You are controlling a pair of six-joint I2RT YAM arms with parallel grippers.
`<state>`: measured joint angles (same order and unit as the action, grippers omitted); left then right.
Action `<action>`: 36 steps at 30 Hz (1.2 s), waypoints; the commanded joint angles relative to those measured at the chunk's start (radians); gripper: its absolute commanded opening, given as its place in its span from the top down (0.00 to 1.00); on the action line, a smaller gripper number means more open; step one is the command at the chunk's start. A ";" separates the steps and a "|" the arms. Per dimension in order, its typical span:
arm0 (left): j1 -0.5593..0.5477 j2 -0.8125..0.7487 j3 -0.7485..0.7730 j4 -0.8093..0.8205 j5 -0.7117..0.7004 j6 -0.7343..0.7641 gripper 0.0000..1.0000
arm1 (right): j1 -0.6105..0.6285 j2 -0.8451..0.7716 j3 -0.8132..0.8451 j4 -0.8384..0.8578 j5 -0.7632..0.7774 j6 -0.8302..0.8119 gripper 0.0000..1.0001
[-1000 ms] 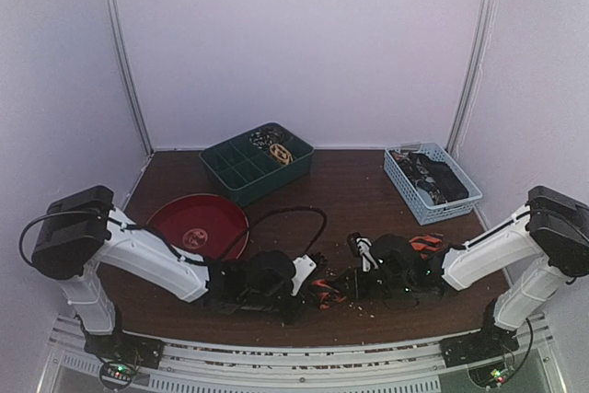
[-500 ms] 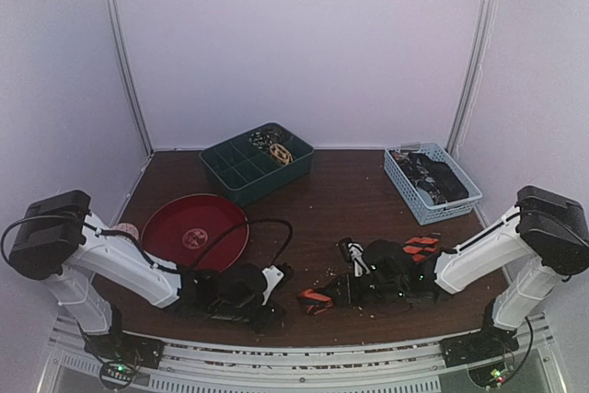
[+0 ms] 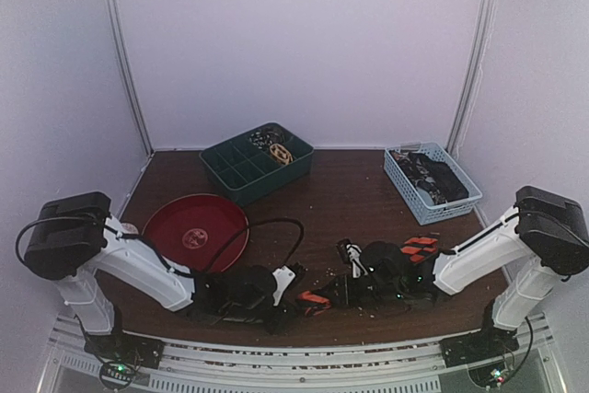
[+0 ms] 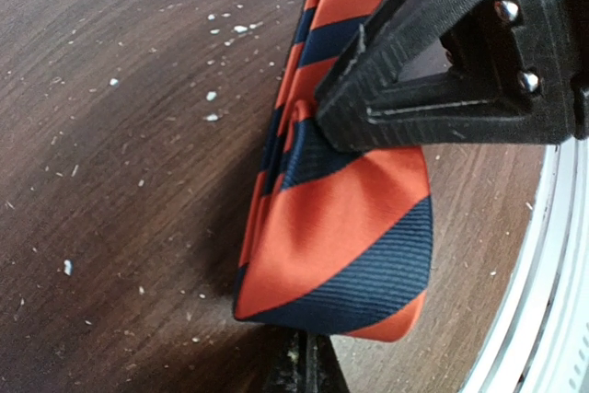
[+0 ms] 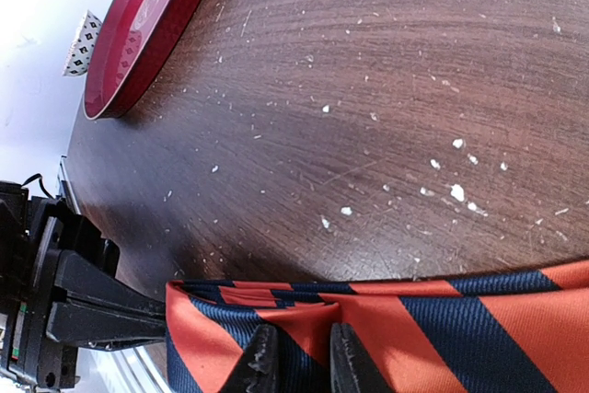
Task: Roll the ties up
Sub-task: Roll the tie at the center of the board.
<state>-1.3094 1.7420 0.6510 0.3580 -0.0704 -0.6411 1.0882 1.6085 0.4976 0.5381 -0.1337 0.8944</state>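
Observation:
The striped orange-red and dark tie [image 3: 315,299] lies near the table's front edge, between both grippers. Another part of it shows by the right arm [image 3: 420,248]. In the left wrist view its folded end [image 4: 340,246] sits right over my left gripper [image 4: 306,370], whose fingers are together at the tie's lower edge. My right gripper [image 5: 302,361] is shut on the folded layers of the tie [image 5: 442,329]. In the top view the left gripper [image 3: 283,290] and right gripper [image 3: 340,290] face each other, a short gap apart.
A red plate [image 3: 198,227] lies at the left. A green divided tray [image 3: 241,172] at the back holds coiled ties [image 3: 274,146]. A blue basket [image 3: 460,202] at the right holds dark ties. A black cable [image 3: 285,225] arcs over the table. White crumbs are scattered about.
The left gripper drew back to the left, then came back right to the tie's end. The right gripper shifted slightly left with the tie, which is now more folded.

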 commanded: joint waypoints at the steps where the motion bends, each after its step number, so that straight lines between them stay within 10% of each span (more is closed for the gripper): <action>1: -0.012 0.022 -0.002 0.022 0.020 -0.013 1.00 | 0.009 0.008 -0.016 -0.030 0.019 0.006 0.79; 13: -0.014 0.054 0.010 -0.015 0.020 -0.125 1.00 | 0.009 -0.020 -0.024 -0.056 0.022 -0.010 0.79; 36: -0.014 0.022 0.142 -0.015 -0.011 0.103 1.00 | 0.008 -0.013 -0.033 0.021 0.004 -0.075 0.82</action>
<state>-1.3193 1.7775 0.7364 0.3225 -0.0643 -0.5953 1.0885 1.5627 0.4603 0.5308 -0.1051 0.8307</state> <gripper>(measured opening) 0.005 0.189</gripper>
